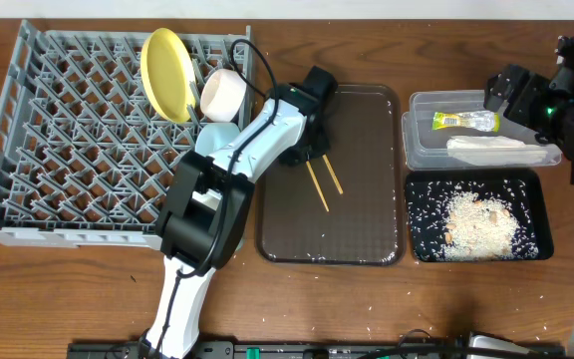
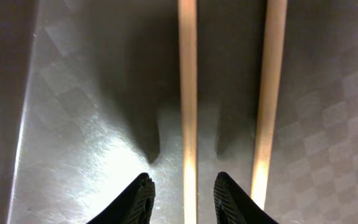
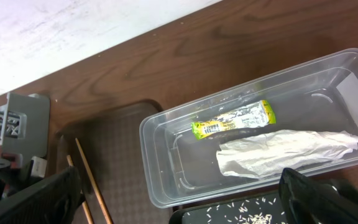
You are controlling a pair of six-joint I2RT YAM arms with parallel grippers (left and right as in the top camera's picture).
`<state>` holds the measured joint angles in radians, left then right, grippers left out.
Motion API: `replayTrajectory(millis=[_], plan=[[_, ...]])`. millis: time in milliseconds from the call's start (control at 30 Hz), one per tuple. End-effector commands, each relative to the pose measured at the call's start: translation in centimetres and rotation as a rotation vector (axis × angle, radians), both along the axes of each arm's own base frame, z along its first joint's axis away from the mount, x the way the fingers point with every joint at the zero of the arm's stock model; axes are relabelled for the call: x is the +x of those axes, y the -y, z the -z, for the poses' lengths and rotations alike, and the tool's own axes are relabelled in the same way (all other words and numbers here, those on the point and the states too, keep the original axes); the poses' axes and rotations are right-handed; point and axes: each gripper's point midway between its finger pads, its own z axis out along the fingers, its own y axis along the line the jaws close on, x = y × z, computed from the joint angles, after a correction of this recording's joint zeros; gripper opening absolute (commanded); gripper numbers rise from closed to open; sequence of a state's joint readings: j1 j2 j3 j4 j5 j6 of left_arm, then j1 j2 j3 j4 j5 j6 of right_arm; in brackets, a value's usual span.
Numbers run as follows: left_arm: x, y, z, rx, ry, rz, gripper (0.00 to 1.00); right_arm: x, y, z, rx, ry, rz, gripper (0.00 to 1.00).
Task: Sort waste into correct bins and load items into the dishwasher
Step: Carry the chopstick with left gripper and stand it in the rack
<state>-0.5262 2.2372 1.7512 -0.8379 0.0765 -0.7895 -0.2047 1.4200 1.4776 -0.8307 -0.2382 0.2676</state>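
My left fingers (image 2: 138, 200), partly open and gripping nothing, straddle one chopstick (image 2: 188, 93) on the brown tray (image 2: 73, 124); it runs straight ahead, its twin (image 2: 271, 93) parallel just outside them.

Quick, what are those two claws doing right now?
Left gripper: open, jaws either side of one chopstick, not gripping yet.
Right gripper: open, empty.

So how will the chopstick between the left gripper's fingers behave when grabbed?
Probably stiff and light: the chopstick is a thin, straight wooden stick. Gripped near its middle by the left gripper, it may pivot. It could skid on the shiny tray.
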Motion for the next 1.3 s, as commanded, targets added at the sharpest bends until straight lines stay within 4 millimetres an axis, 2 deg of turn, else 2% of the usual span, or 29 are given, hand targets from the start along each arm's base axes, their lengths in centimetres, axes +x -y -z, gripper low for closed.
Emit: replayTrajectory(millis=[0, 133, 233, 267, 400, 567, 600, 667, 733, 800, 833, 900, 1000, 1100, 1267], plan=[[-0.2, 0.0, 1.0, 0.008, -0.023, -0.011, 0.31, 0.1, 0.0, -0.5, 0.008, 0.01, 0.005, 0.99], [-0.7, 0.6, 2.4, -0.023, -0.064, 0.002, 0.3, 0.1, 0.0, -0.5, 0.008, 0.01, 0.005, 0.99], [-0.7, 0.7, 2.7, -0.04, -0.078, -0.002, 0.19, 0.1, 0.0, -0.5, 0.008, 0.01, 0.005, 0.99], [-0.7, 0.6, 2.7, -0.04, -0.078, -0.003, 0.1, 0.1, 0.0, -0.5, 0.008, 0.01, 0.005, 0.99], [-0.7, 0.7, 2.5, -0.045, -0.078, -0.002, 0.07, 0.1, 0.0, -0.5, 0.008, 0.01, 0.005, 0.99], [-0.6, 0.8, -2.5, -0.074, -0.014, 0.128, 0.07, 0.1, 0.0, -0.5, 0.008, 0.01, 0.005, 0.99], [-0.6, 0.2, -5.2, -0.074, 0.029, 0.165, 0.07, 0.1, 0.0, -0.5, 0.008, 0.01, 0.005, 0.99], [-0.6, -1.0, -8.5, -0.062, 0.088, 0.205, 0.07, 0.1, 0.0, -0.5, 0.008, 0.01, 0.005, 0.99], [-0.7, -2.5, -11.7, -0.045, 0.152, 0.266, 0.08, 0.1, 0.0, -0.5, 0.008, 0.01, 0.005, 0.99], [-1.1, -4.9, -15.0, 0.004, 0.219, 0.339, 0.07, 0.1, 0.0, -0.5, 0.008, 0.01, 0.005, 0.99], [-1.4, -6.8, -16.9, 0.059, 0.255, 0.359, 0.08, 0.1, 0.0, -0.5, 0.008, 0.01, 0.005, 0.99], [-1.6, -9.9, -18.9, 0.159, 0.293, 0.366, 0.07, 0.1, 0.0, -0.5, 0.008, 0.01, 0.005, 0.99], [-2.0, -15.7, -21.5, 0.372, 0.315, 0.349, 0.07, 0.1, 0.0, -0.5, 0.008, 0.01, 0.005, 0.99], [-2.7, -19.8, -21.7, 0.482, 0.257, 0.334, 0.07, 0.1, 0.0, -0.5, 0.008, 0.01, 0.005, 0.99], [-4.0, -24.4, -18.5, 0.5, 0.105, 0.261, 0.07, 0.1, 0.0, -0.5, 0.008, 0.01, 0.005, 0.99]])
